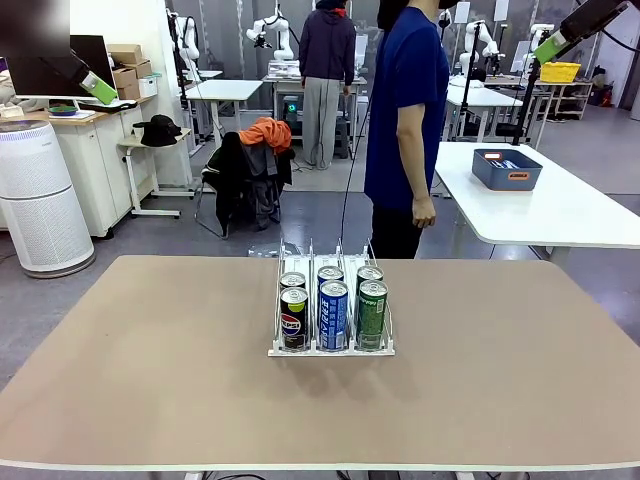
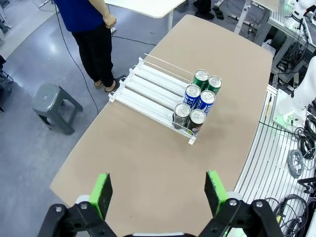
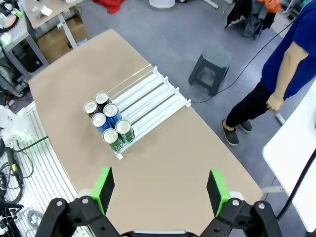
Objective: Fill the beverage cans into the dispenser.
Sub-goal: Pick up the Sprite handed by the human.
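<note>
beverage cans [image 2: 206,100]: six counted, all upright in the dispenser [image 2: 148,89], two per lane, packed against the low front lip on the robot's side. black pepsi pair [image 1: 294,318] in the lane toward the robot's left, blue pair [image 1: 333,315] in the middle, green pair [image 1: 372,314] toward the right. the rear stretch of each lane is bare. the dispenser sits about mid-table [image 1: 150,350].

left gripper [image 2: 158,190]: jaws spread wide, nothing between the green pads, held high over the table. right gripper [image 3: 160,190]: same, wide and empty, high over the opposite side.

person [image 1: 405,120] stands at the far edge, one hand hanging at the side.

handling, judged:
- thin aluminium wall; stiff enough if full, but likely to dent under a hard squeeze. full or empty: cannot tell.
- smooth printed round body, probably slippery; the pads need to meet it square across the widest line.
- tall and narrow, so easy to tip when set down or nudged.
- best hold looks like mid-body, pads on opposite sides. cans in the rack touch their neighbours, so finger room there is tight.
- a can should go into a lane from the open rear end, upright, released low.
</note>
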`<state>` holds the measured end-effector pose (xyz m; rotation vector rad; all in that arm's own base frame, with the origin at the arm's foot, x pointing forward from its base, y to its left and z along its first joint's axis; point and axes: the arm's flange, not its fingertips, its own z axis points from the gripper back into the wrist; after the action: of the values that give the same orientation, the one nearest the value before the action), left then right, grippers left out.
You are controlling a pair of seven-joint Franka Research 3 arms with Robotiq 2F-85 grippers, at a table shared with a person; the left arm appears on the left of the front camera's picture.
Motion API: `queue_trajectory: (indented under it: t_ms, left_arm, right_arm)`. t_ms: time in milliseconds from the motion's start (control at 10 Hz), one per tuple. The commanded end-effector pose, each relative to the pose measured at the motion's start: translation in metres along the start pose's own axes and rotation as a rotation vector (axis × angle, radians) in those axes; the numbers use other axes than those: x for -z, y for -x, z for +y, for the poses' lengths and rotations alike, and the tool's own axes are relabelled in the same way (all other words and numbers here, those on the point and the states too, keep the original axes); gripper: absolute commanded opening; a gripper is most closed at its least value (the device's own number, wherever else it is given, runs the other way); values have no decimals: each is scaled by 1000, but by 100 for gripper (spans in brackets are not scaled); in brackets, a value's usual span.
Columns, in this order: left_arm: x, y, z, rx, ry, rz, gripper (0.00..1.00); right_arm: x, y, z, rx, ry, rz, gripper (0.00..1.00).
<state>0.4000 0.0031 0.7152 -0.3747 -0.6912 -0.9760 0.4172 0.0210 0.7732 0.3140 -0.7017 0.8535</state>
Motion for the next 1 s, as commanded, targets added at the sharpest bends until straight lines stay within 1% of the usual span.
queue_trajectory:
  t_ms: [0, 400, 500, 600, 700, 800, 900]
  left_arm:
    - [4, 4, 1, 13, 14, -12, 100]
    - [4, 4, 1, 13, 14, -12, 100]
    - [1, 1, 0, 1, 3, 1, 100]
    - [-2, -7, -3, -80, -17, 6, 100]
    - [-5, -11, -7, -78, -22, 21, 100]
    - [-9, -13, -10, -103, -51, 31, 100]
    - [-13, -15, -13, -110, -61, 44, 100]
  right_arm:
    - [1, 4, 2, -2, -5, -11, 100]
    - [1, 4, 2, -2, -5, -11, 100]
    - [0, 0, 0, 0, -1, -1, 100]
    - [-4, -2, 4, 21, -21, 19, 100]
    - [-9, -4, 7, 37, -43, 38, 100]
    - [-14, -7, 6, 39, -62, 62, 100]
    - [-17, -9, 6, 41, -63, 69, 100]
